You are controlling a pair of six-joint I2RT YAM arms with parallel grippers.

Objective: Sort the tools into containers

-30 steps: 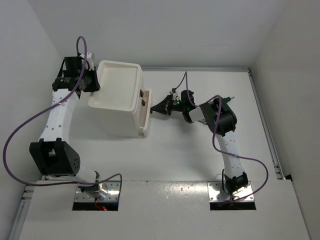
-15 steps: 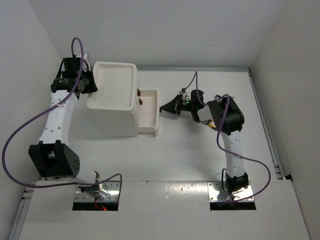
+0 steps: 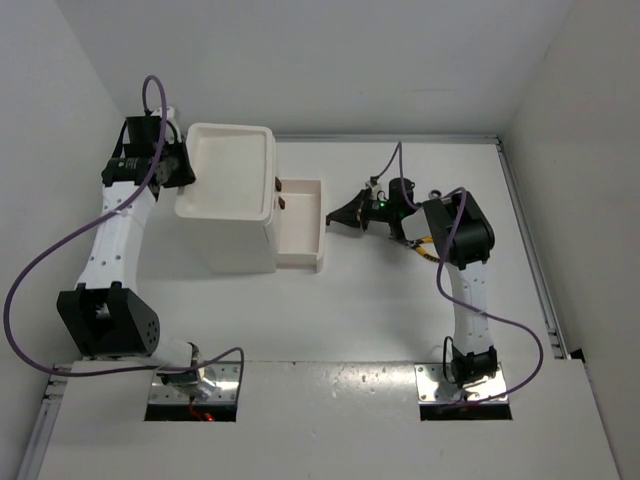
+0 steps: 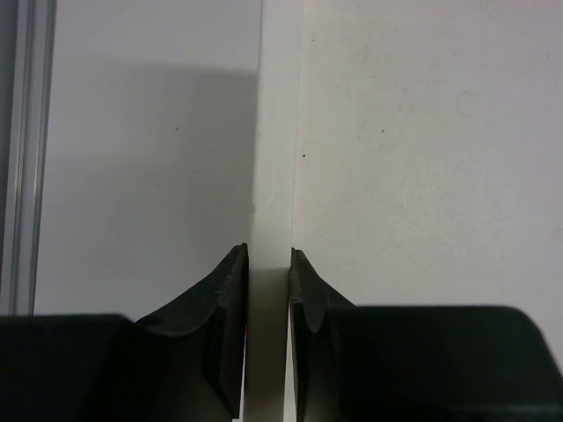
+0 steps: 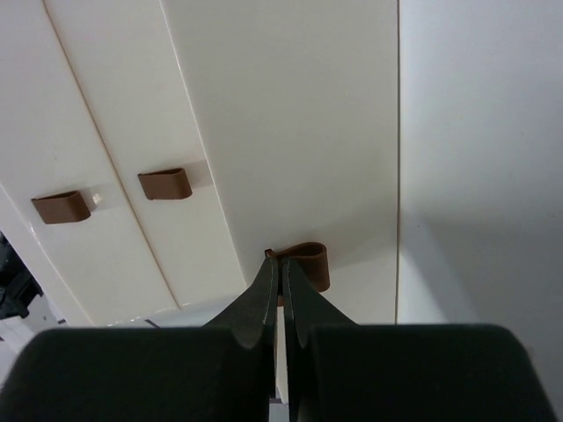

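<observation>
The white drawer unit (image 3: 232,200) stands at the back left, with its recessed tray top (image 3: 236,168) facing up. My left gripper (image 3: 186,170) is shut on the tray's left rim (image 4: 277,132), which runs between its fingers (image 4: 230,281). The bottom drawer (image 3: 300,225) is pulled out to the right and shows nothing inside. My right gripper (image 5: 281,259) is shut on that drawer's brown knob (image 5: 310,262). In the top view the right gripper (image 3: 331,217) sits just right of the drawer front. A sliver of yellow pliers handle (image 3: 422,248) peeks from under the right arm; the other tools are hidden.
Two more brown knobs (image 5: 164,183) (image 5: 62,207) mark the shut drawers above. White walls enclose the table on the left, back and right. The right arm's elbow (image 3: 462,235) bends over the table's right half.
The right gripper has drawn back to the right with the knob, sliding the bottom drawer out of the unit. The left gripper has kept its hold on the rim.
</observation>
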